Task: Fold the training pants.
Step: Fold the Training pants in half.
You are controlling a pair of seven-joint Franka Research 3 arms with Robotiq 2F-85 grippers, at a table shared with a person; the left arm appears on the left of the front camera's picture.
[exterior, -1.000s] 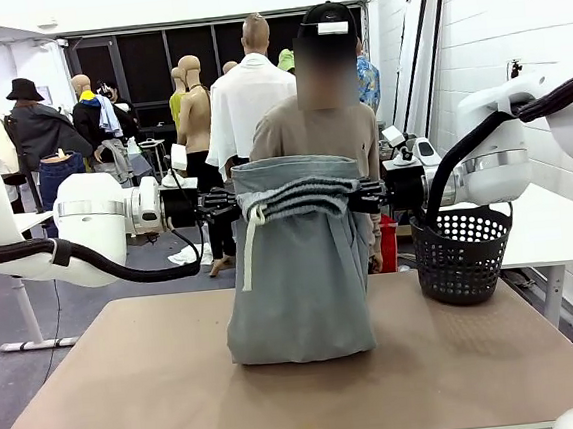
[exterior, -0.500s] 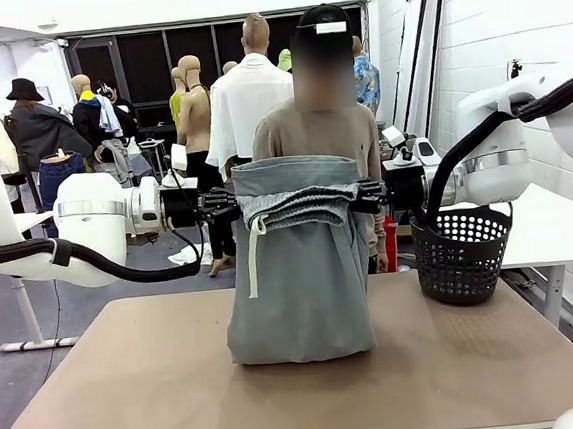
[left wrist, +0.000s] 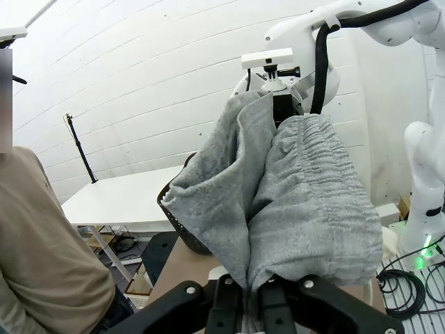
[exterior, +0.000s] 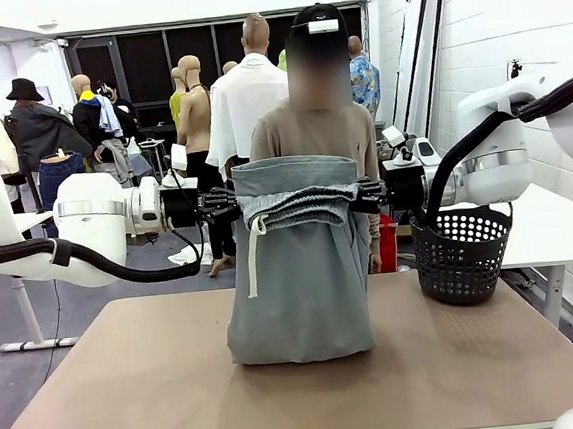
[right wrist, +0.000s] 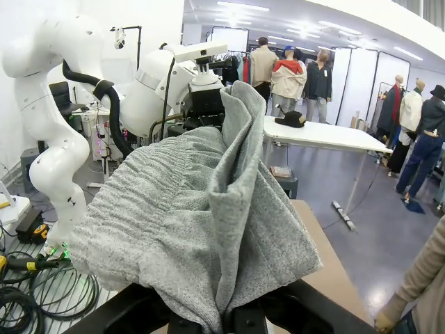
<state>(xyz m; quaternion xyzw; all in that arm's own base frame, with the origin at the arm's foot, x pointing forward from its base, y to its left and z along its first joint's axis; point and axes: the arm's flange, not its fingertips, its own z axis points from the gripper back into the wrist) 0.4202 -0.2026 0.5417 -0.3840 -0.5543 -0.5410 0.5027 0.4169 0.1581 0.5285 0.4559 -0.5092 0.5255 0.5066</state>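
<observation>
The surface (exterior: 131,389) is a plain tan board with rounded corners, matte and bare apart from the cloth resting on its middle. A black perforated basket (exterior: 461,254) stands at its far right corner. Behind it the room has white block walls on the right and dark windows at the back, and a person in a beige top (exterior: 304,133) stands at the far edge.

The training pants (exterior: 297,274) hang between the two arms, stretched at waist height above the surface, their lower end smooth and touching the board. The cloth is a soft light-grey knit, ribbed and gathered along the waistband, with a white drawstring (exterior: 253,253) dangling down the front.

The left end effector (exterior: 228,206) is closed on the left side of the waistband, fabric pinched between its fingers. The right end effector (exterior: 360,196) is likewise clamped on the right side.
</observation>
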